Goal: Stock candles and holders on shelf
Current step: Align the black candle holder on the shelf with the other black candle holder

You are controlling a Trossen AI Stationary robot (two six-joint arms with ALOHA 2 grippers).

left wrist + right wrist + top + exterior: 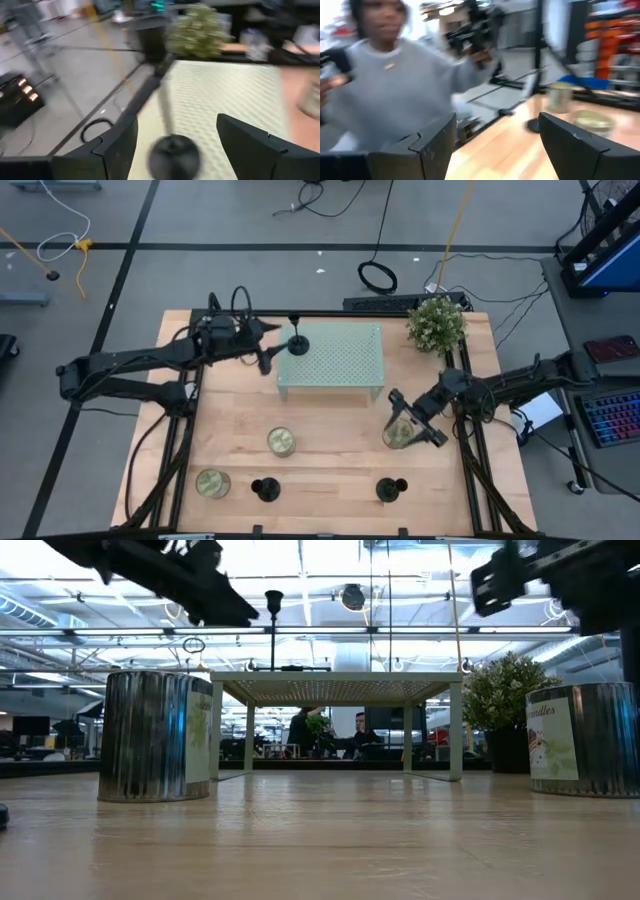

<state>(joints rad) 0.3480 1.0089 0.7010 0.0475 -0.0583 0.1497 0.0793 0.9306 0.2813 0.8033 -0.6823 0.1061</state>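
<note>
One holder on the shelf, the others on the table

We see a holder (297, 340) standing at the shelf's (335, 360) left end, the left gripper (268, 358) spread just beside it. The right gripper (415, 420), fingers apart, sits over a candle (398, 434) near the table's (330, 450) right edge (plant (436, 324) at the far right corner). One candle (281, 441) and two holders (266, 489) stand along the near edge, another candle mid-table in front of the shelf.

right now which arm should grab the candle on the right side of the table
Right. The right hand is open directly over that candle, while the left hand is open at the shelf's far corner beside the holder standing there.
</note>
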